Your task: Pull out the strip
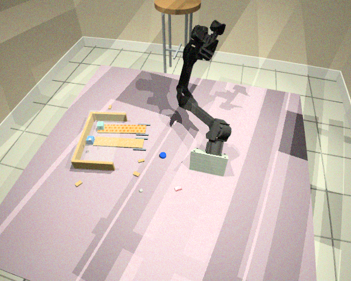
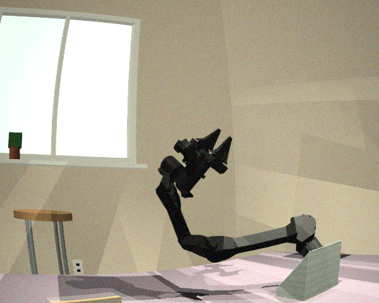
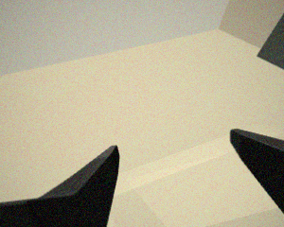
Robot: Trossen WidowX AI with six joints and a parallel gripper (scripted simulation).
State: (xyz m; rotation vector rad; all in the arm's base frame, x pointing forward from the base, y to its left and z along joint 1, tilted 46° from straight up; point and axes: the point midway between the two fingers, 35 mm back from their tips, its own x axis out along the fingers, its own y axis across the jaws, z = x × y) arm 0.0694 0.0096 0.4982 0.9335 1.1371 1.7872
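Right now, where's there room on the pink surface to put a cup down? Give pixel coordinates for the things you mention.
There looks to be room on the near side of the small red-and-white piece (image 1: pixel 178 188), and between the blue disc (image 1: pixel 162 155) and the green block (image 1: pixel 208 162) (image 2: pixel 323 274). It's crowded inside the wooden frame (image 1: pixel 92 164) (image 2: pixel 85 299), with two cubes and two strips.

Place: plain room, exact type unclear
Window: pale-framed, two bright panes (image 2: pixel 93 88)
Sill: potted plant (image 2: pixel 14 145)
Stool: round wooden seat (image 1: pixel 177 6) (image 2: pixel 42 215), metal legs
Wall: beige, power outlet (image 2: pixel 78 266) low down
Robotics cue: black arm (image 1: pixel 186 66) (image 2: pixel 175 208) on table (image 1: pixel 199 211) (image 2: pixel 242 270)
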